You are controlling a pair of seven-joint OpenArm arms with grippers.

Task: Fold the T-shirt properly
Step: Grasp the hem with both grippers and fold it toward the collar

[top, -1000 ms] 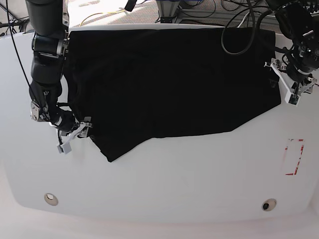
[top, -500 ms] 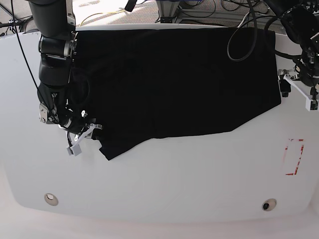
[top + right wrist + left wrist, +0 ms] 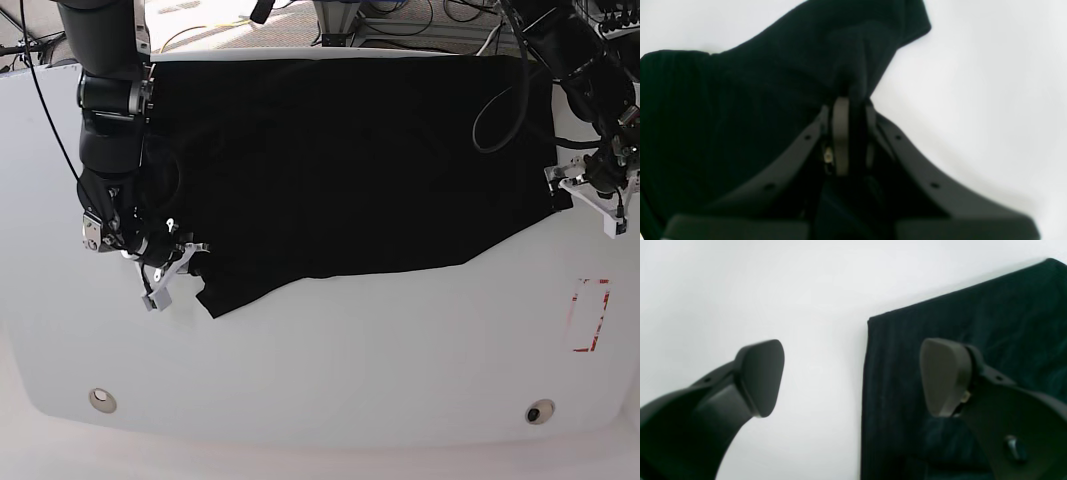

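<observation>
The T-shirt lies spread out, plain black side up, across the far half of the white table. At its near left corner my right gripper is shut on a bunched fold of the cloth. The right wrist view shows that gripper pinching the black fabric. My left gripper stands open at the shirt's right edge. In the left wrist view the left gripper straddles the shirt's edge, one finger over the cloth and the other over bare table.
A red-outlined rectangle is marked on the table at the right. Two round holes sit near the front edge. Cables hang behind the table's far edge.
My right gripper has shut on the shirt's near left corner and shifted slightly right. The left gripper has opened wider and come down toward the shirt's right edge.
</observation>
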